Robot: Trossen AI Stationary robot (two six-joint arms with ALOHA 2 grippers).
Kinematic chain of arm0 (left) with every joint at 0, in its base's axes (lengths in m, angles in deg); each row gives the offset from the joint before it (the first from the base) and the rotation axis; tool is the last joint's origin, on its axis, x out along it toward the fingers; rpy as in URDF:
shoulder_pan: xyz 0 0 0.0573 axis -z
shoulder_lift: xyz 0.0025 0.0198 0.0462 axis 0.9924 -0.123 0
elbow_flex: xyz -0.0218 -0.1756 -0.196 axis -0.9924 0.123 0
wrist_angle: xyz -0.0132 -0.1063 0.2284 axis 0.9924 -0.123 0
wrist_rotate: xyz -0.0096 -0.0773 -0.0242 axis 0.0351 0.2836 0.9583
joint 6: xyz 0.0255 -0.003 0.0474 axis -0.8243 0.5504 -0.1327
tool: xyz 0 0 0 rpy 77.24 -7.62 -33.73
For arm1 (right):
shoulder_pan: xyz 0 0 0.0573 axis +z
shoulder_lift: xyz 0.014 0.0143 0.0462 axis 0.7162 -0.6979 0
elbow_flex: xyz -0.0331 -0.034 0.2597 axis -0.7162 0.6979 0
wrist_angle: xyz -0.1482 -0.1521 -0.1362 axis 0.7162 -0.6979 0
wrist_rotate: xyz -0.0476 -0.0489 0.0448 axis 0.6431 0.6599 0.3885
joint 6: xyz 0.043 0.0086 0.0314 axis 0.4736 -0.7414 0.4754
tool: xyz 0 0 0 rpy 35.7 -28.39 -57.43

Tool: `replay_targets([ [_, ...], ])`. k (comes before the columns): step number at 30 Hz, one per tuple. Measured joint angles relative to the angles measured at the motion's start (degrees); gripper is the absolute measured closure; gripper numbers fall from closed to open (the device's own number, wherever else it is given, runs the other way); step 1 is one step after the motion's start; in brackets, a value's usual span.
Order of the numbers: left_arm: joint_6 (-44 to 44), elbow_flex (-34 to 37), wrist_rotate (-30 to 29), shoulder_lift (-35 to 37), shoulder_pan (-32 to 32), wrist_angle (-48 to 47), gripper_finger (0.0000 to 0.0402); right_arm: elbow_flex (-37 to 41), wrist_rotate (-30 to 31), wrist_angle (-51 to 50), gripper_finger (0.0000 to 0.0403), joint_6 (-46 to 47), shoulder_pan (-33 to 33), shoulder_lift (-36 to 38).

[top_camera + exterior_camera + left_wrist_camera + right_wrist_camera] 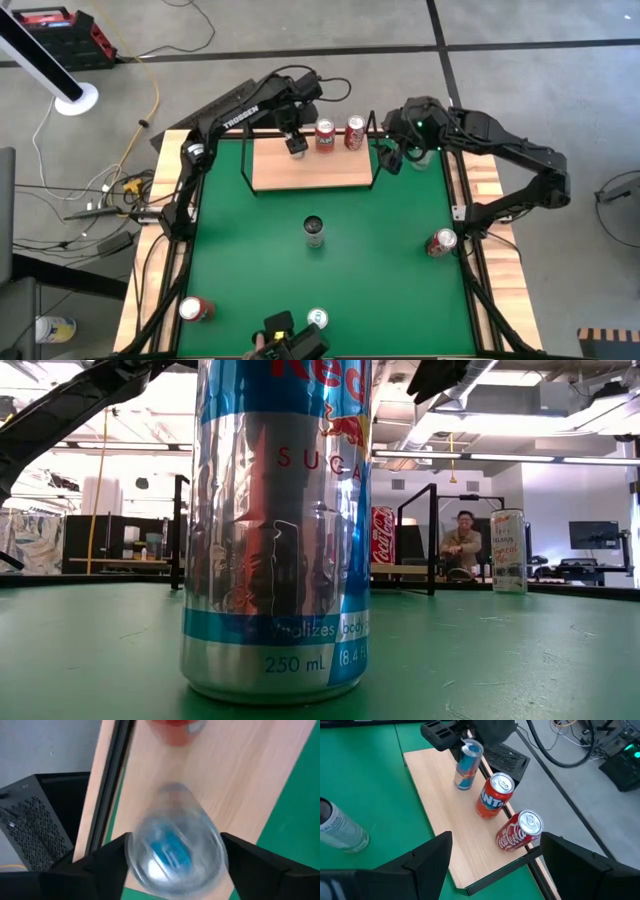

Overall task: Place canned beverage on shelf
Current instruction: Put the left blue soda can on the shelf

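Observation:
The shelf is a light-wood board with a black wire frame at the mat's far side. A slim blue-and-silver can stands upright on its left part. My left gripper points down over it, open, one finger on each side of the can's top. To its right an orange can and a red cola can stand along the shelf's far edge. My right gripper hovers open by the shelf's right end, holding nothing. My left gripper comes from above, pointing down, and its fingers stand close against the two sides of the can's upper wall. I cannot tell whether they touch it. The can stands upright with its base on the shelf board.
On the green mat a silvery can stands in the middle, a red-and-white can at the right edge, a red can near the front left. A tall blue-silver can stands close before the low camera. A person sits beyond the table.

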Motion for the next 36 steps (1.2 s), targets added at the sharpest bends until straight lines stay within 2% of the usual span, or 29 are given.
replay_targets([
  [5,-0.1,0.0,0.0,0.0,0.2,1.7,0.0086,0.0,-1.0,0.0,0.0077,-1.4,-1.4,0.0],
  [25,2.6,0.0,0.7,0.1,0.3,1.0,0.0082,0.0,-2.7,0.2,0.0077,-8.1,-1.7,0.0],
  [36,3.4,0.0,0.5,7.4,0.2,3.7,0.0081,0.0,-3.0,0.0,0.0077,-9.1,-1.7,0.0],
])
